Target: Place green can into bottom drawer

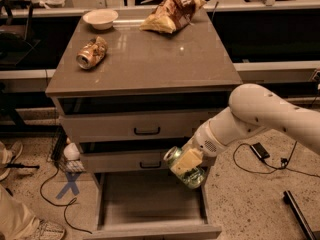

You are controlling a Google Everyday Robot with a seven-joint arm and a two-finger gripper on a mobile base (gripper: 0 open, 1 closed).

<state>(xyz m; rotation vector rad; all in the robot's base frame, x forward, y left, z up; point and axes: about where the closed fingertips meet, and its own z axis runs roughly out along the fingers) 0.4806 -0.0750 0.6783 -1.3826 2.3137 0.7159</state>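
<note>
My gripper (187,165) is shut on the green can (182,169), a greenish can with a silver end facing left. It holds the can tilted in the air over the right side of the open bottom drawer (150,204), level with the middle drawer's front. The bottom drawer is pulled out and its wide flat tray shows nothing in it. My white arm (260,116) reaches in from the right.
The cabinet top (150,59) carries an orange-brown crushed can (92,52), a white bowl (100,18) and a chip bag (171,13). Two upper drawers with black handles (147,131) are closed. Cables and a blue X mark (68,185) lie on the floor.
</note>
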